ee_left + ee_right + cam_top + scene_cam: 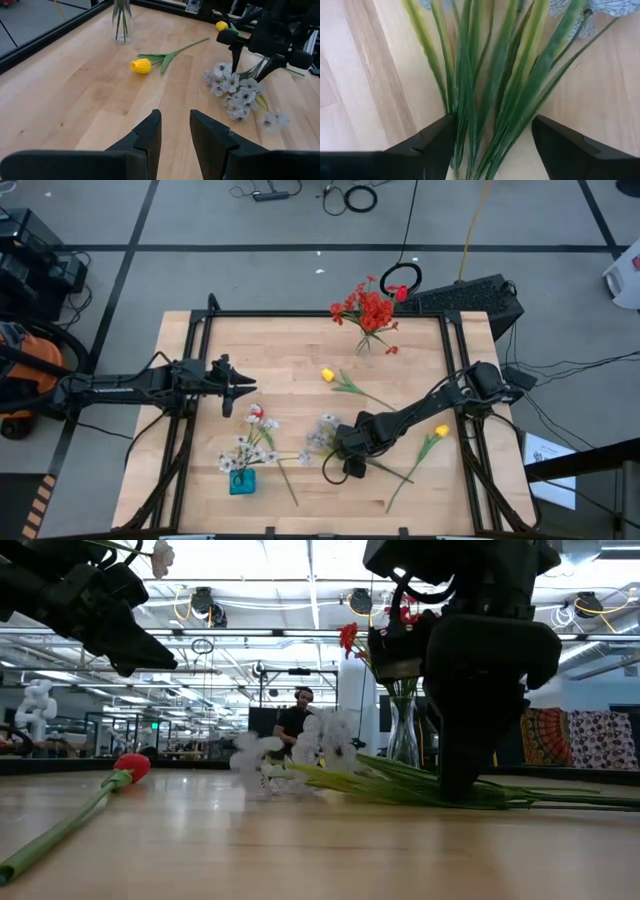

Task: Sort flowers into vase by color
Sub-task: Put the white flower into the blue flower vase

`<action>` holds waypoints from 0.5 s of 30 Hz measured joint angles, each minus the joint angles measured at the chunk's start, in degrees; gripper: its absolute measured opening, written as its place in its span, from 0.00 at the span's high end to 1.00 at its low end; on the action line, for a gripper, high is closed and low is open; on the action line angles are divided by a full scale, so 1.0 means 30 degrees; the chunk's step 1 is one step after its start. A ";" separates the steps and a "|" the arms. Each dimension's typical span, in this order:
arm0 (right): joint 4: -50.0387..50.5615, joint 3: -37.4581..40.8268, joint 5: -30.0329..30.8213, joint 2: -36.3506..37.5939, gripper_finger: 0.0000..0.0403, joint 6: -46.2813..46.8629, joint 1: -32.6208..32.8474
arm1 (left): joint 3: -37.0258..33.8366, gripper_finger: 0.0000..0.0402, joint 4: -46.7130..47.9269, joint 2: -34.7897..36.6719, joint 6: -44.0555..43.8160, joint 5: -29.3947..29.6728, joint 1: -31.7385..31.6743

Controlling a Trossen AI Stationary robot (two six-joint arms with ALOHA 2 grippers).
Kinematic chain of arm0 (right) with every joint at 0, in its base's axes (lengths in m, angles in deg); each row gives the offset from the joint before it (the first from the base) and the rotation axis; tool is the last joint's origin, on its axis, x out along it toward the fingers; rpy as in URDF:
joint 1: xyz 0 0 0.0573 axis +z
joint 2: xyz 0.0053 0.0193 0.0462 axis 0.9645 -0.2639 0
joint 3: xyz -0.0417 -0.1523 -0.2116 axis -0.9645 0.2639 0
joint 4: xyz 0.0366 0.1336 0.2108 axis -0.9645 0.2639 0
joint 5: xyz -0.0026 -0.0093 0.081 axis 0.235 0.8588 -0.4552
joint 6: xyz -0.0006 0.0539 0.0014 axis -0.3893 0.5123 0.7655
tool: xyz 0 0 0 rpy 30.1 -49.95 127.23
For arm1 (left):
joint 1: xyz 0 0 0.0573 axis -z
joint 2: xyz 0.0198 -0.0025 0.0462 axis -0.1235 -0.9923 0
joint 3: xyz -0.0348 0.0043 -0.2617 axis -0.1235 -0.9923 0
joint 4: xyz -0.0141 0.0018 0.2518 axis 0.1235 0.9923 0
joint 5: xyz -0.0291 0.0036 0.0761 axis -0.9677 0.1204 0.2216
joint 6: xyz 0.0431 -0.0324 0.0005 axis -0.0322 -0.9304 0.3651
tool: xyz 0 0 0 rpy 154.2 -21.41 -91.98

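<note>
Lying flat near the table's middle, the white spray (325, 432) has its green stalks between the spread fingers of the right gripper (492, 137), apparently placed to close on them. Beside it, the left gripper (175, 130) waits part-open and empty.

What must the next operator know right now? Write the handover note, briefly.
Right gripper: open, lowered over the green stalks of the loose spray of small white blossoms, one finger on each side, not yet closed.
Left gripper: open, empty, above the table's left half.
Done: red artificial flower cluster stands in the clear glass vase at the back; white blossoms in the small teal vase.
Left: the loose white spray, two yellow tulips and one red tulip lie on the table.
</note>
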 joint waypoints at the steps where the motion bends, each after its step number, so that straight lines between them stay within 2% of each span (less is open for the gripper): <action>1: 0.0000 0.0000 0.0047 -0.0049 0.39 0.0003 0.0000 | 0.0000 0.73 0.0001 -0.0009 0.0000 0.0000 -0.0001; 6: -0.0056 0.0082 0.1381 -0.0017 0.53 -0.0176 0.0051 | 0.0000 0.73 -0.0009 -0.0164 -0.0241 0.0000 0.0000; 13: -0.0806 0.0131 0.3493 -0.0076 0.92 0.1039 0.0282 | 0.0000 0.73 -0.0136 -0.0494 -0.0503 0.0001 0.0000; 15: -0.1187 0.0147 0.4319 -0.0039 0.97 0.1046 0.0406 | 0.0000 0.73 -0.0364 -0.0576 -0.0503 0.0175 -0.0007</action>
